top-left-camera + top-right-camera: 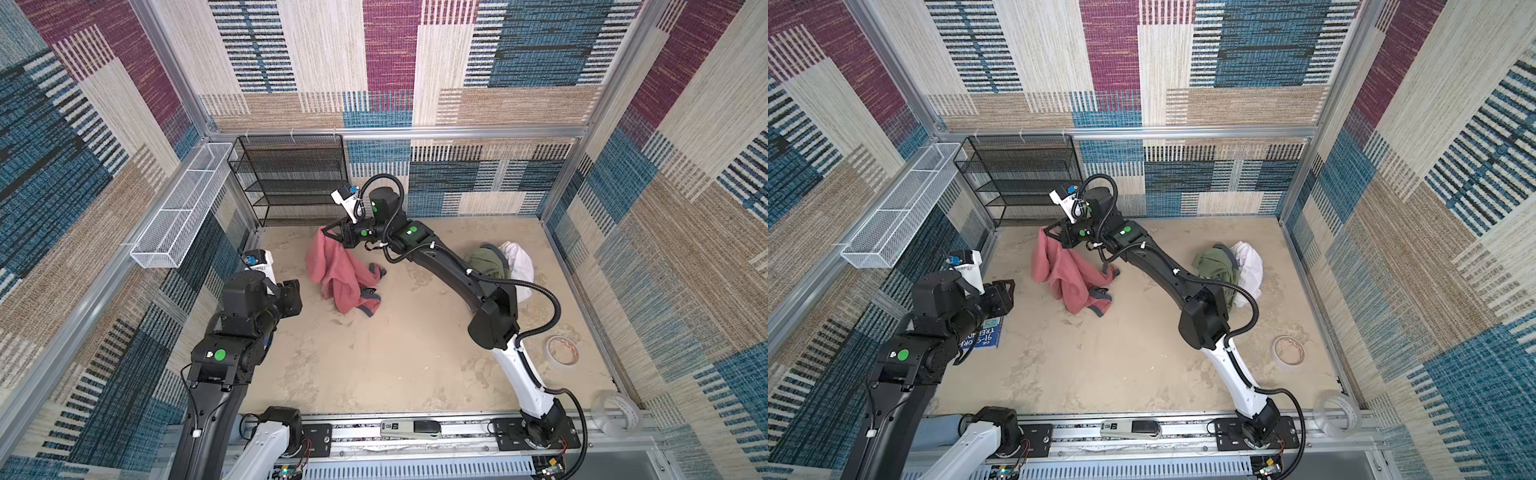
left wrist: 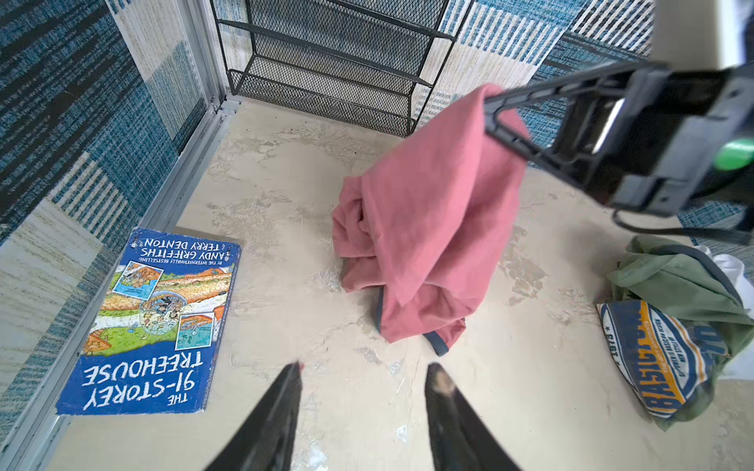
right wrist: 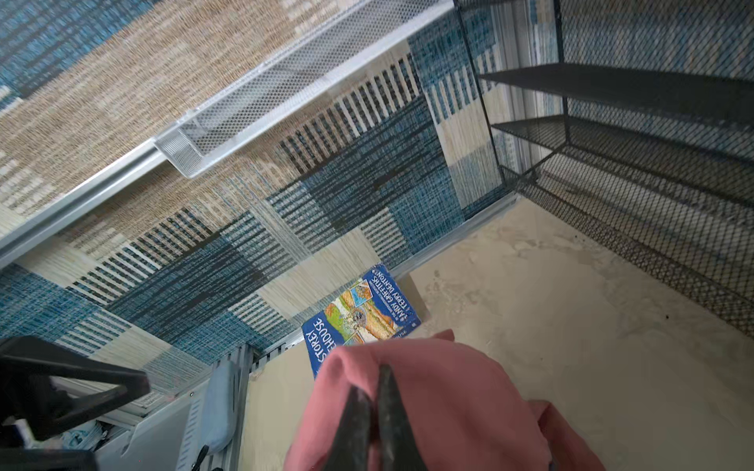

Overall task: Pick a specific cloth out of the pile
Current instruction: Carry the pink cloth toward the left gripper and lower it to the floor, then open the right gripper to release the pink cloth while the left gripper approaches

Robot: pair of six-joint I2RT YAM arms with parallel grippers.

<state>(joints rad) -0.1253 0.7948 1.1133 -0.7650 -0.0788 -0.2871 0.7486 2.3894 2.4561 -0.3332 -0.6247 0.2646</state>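
Blue paperback book is lying along the left wall's foot. Near it the left gripper is hovering, jaws parted, holding nothing. Further right, the right gripper is pinching the top edge of the salmon-red fabric cloth with grey-blue trim, whose lower folds are resting on the beige tabletop. Bare surface is separating it from the pile of olive-green, white and printed garments toward the right wall.
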